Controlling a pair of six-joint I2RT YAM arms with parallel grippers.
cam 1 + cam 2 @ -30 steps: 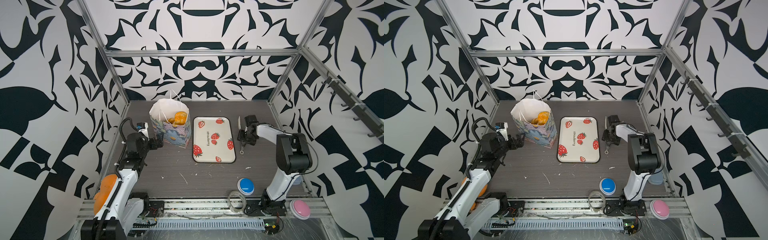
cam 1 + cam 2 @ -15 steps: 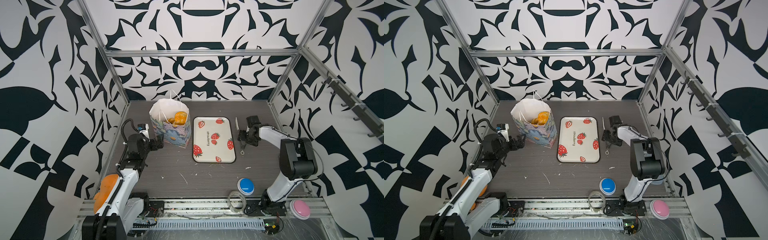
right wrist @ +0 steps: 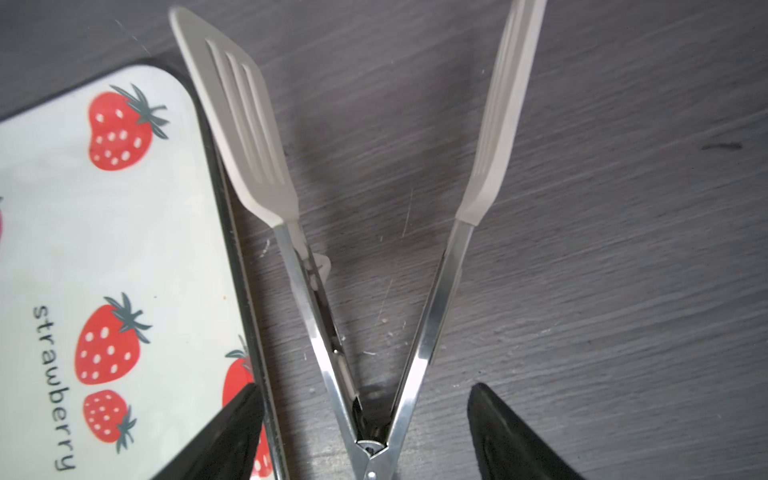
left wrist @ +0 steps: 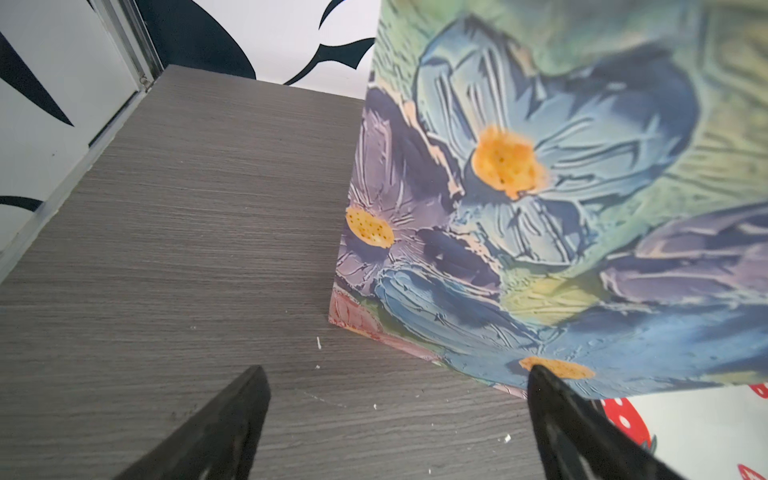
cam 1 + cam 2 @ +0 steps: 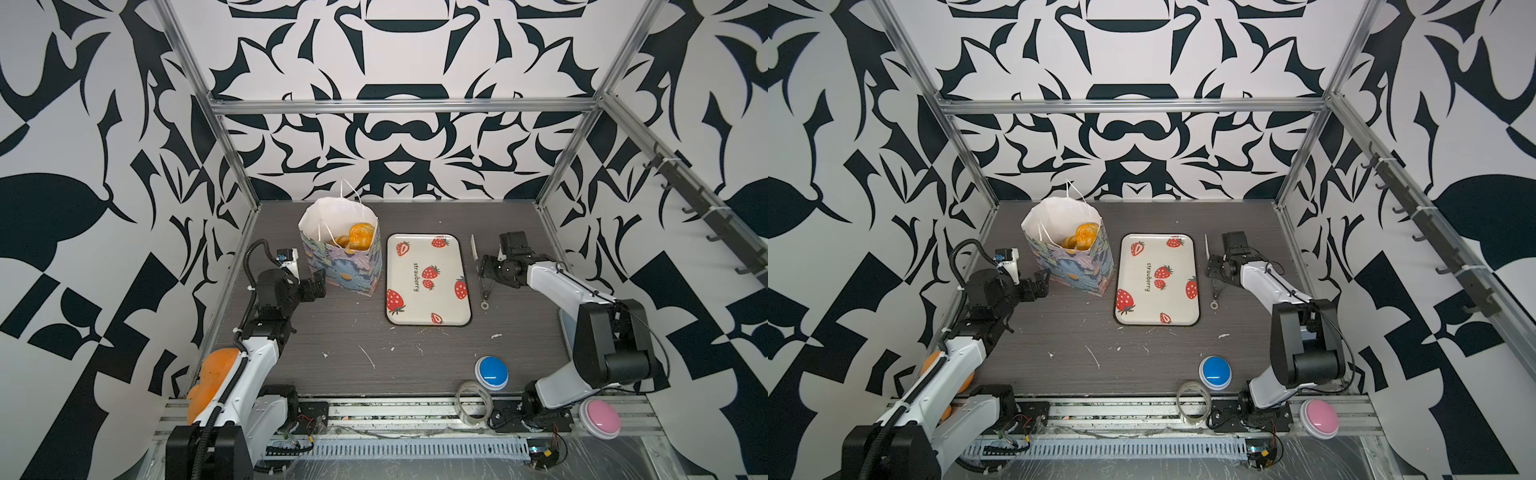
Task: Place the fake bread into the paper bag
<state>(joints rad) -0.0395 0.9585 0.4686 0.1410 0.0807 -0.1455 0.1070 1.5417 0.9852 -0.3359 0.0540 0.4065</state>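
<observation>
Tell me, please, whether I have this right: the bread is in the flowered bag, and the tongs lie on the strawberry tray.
Not quite. The tongs lie on the table beside the tray, not on it, as the right wrist view shows. The bread is indeed in the bag.

High above the tray (image 5: 428, 309), looking steeply down, in both top views; low, close beside it, from each wrist.
</observation>
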